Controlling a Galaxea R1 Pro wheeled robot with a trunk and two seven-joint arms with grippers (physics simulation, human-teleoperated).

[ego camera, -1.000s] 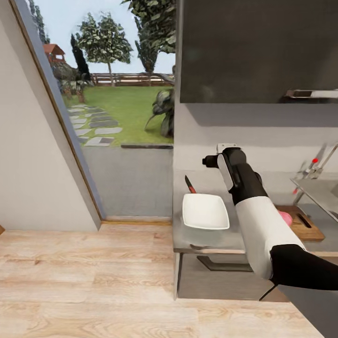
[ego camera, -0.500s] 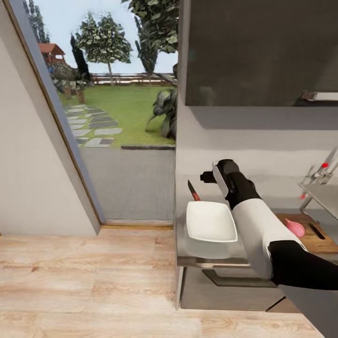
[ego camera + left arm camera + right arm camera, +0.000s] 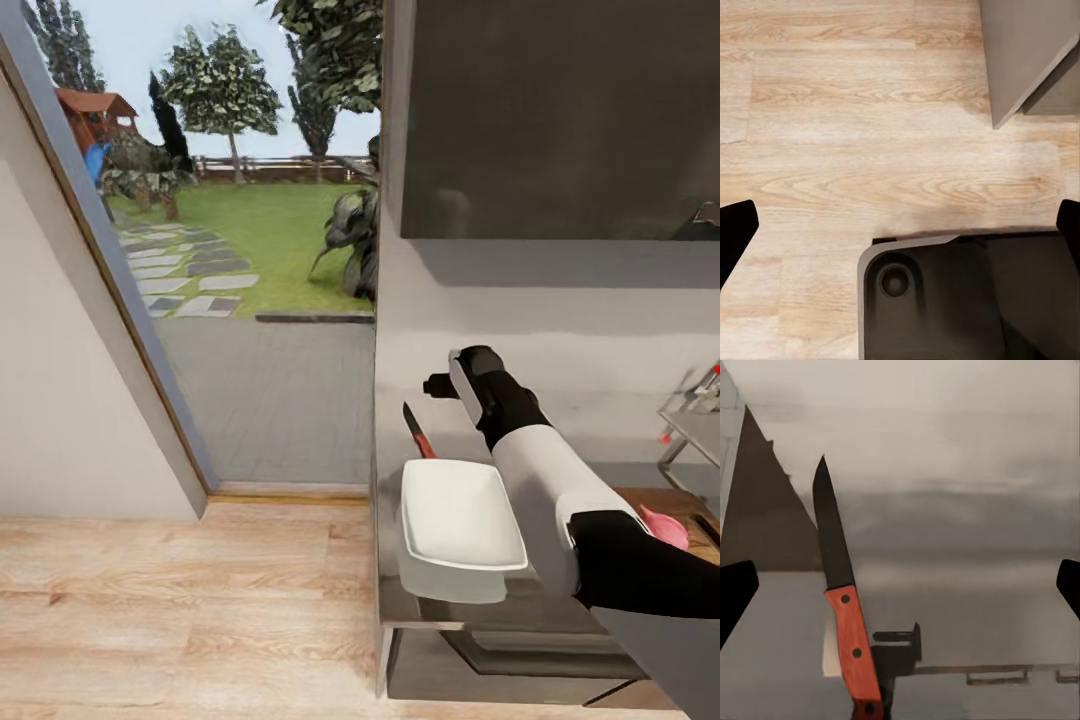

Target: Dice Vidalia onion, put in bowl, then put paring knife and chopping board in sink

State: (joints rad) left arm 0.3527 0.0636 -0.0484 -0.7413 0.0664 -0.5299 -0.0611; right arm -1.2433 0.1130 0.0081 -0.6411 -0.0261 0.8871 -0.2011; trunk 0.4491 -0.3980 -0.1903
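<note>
Knife (image 3: 844,615) lies ahead between my wide-apart right fingertips (image 3: 735,596); closing off-centre on its handle could knock it against the bowl (image 3: 460,525).

We see our right arm (image 3: 560,500) as a smooth white tube between glossy black sections, with a grey-white panel on the black wrist at about 11 o'clock from the white part. Our fingertips (image 3: 735,596) are plain black wedges. Our base (image 3: 945,300) is dark grey, round-cornered, with one round recess.
</note>
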